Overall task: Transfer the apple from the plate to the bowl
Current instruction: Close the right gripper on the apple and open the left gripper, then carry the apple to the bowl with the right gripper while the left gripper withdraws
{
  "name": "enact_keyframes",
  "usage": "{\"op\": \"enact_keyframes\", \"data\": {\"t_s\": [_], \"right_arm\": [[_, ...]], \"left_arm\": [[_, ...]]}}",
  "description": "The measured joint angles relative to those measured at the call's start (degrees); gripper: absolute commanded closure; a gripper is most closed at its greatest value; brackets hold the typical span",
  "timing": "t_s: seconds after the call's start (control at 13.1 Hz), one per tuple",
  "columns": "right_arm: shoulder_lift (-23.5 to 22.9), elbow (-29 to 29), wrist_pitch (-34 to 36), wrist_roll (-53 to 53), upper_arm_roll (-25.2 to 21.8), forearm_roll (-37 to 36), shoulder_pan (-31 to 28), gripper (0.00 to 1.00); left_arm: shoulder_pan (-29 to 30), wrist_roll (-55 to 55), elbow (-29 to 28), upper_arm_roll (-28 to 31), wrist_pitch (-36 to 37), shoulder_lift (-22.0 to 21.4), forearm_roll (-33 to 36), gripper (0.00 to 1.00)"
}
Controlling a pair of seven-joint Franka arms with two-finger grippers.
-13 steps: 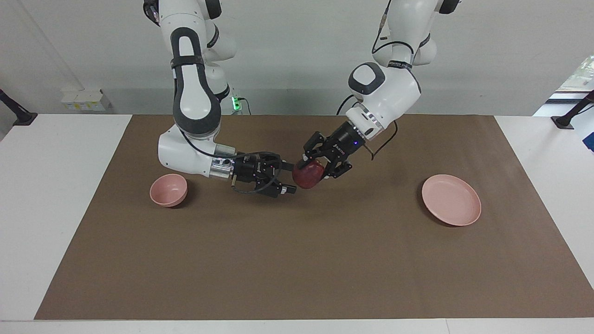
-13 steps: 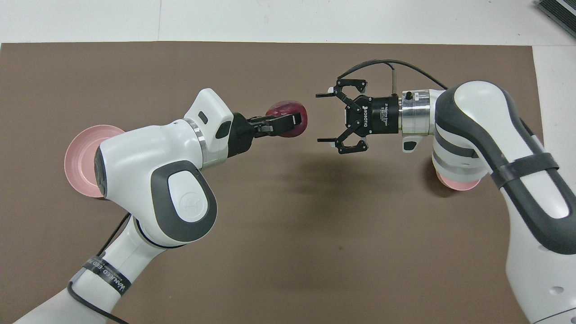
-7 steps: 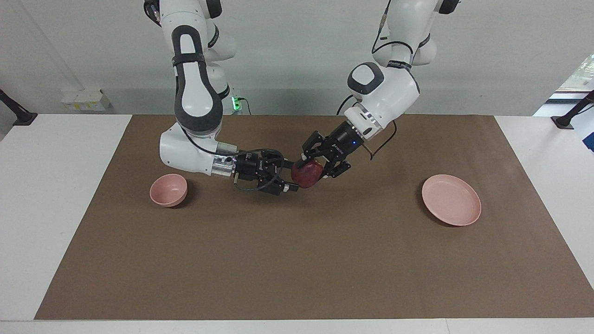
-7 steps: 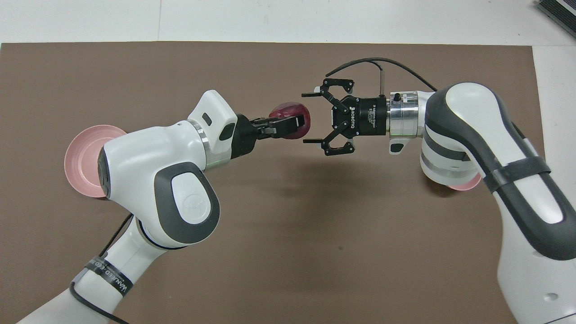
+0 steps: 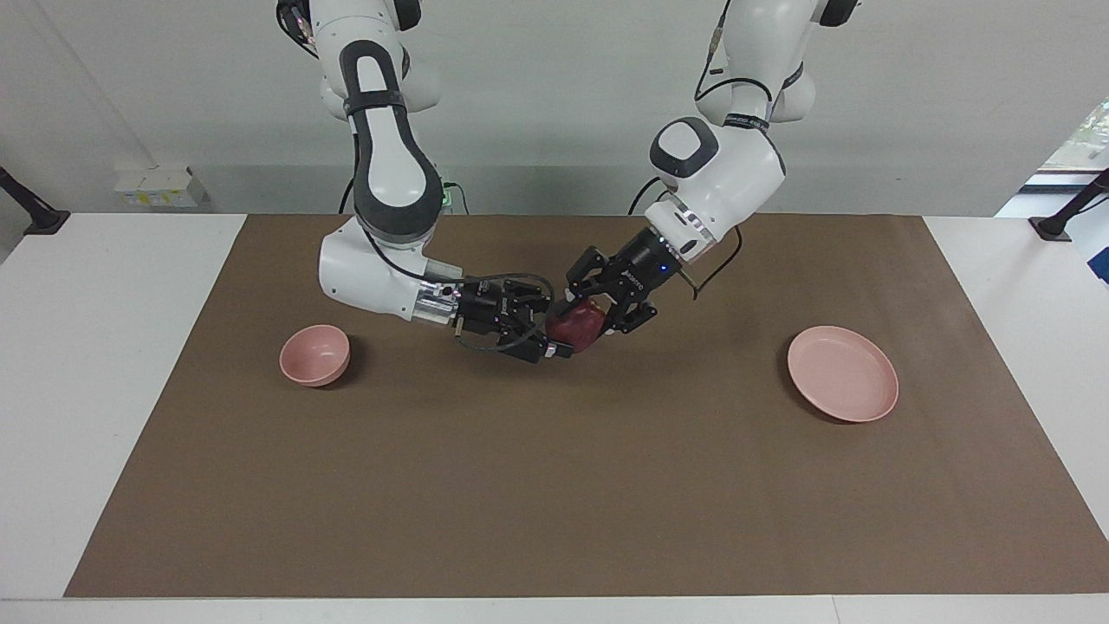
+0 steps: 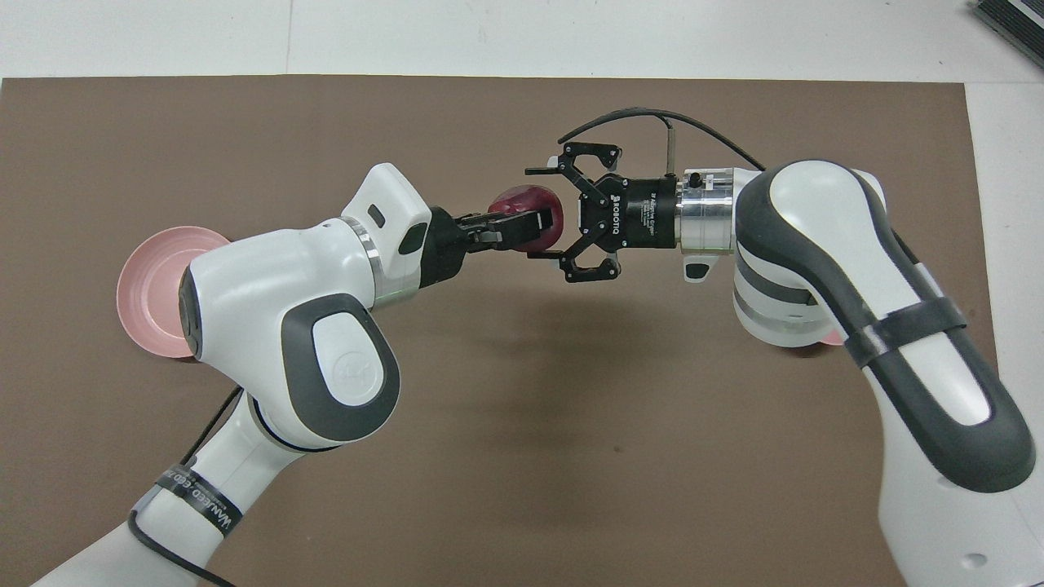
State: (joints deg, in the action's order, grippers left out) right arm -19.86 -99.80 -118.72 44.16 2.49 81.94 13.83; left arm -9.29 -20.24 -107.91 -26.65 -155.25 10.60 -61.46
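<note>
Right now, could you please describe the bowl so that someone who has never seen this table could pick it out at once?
Start from the brown mat covering the table, then go to the right arm's side. There, beside that arm's white elbow, stands the bowl. It is small, deep, round and pale pink, and the only other pink dish, the plate at the left arm's side, is wider and flat.

Glossy white arm shells with dark grey joint panels, silver wrist rings, black linkage end effectors, looping black cables.
</note>
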Motion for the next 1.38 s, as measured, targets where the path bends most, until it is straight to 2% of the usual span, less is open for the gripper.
{"op": "enact_keyframes", "data": {"t_s": [0.08,0.15,0.23,0.31,0.38,0.92,1.15,1.38], "right_arm": [[0.01,-0.06,0.02,-0.23,-0.02,0.00,0.08,1.00],[0.02,-0.08,0.05,-0.27,-0.04,0.00,0.05,1.00],[0.02,-0.08,0.05,-0.27,-0.05,0.00,0.05,1.00],[0.02,-0.08,0.05,-0.27,-0.05,0.00,0.05,1.00],[0.02,-0.08,0.06,-0.28,-0.05,0.00,0.05,1.00],[-0.09,0.08,-0.66,-1.83,-0.37,-2.27,-0.81,1.00],[-0.24,-0.01,-0.67,-4.57,-0.55,-9.17,-2.34,1.00],[-0.59,-0.23,-0.64,-10.10,-0.69,-21.91,-5.77,1.00]], "left_arm": [[0.00,0.01,0.06,0.10,0.01,0.01,0.03,0.92],[-0.01,0.01,0.09,0.08,0.00,0.05,0.03,0.82],[-0.02,0.02,0.10,0.07,0.00,0.05,0.03,0.62],[-0.02,0.03,0.10,0.07,0.00,0.06,0.03,0.23],[-0.02,0.03,0.10,0.07,0.00,0.06,0.03,0.00],[-0.78,0.80,0.11,-0.19,0.28,0.08,0.97,0.00],[-0.28,0.90,-0.12,0.12,1.08,0.07,1.76,0.00],[1.82,1.09,-0.93,0.55,5.54,-0.01,6.29,0.00]]}}
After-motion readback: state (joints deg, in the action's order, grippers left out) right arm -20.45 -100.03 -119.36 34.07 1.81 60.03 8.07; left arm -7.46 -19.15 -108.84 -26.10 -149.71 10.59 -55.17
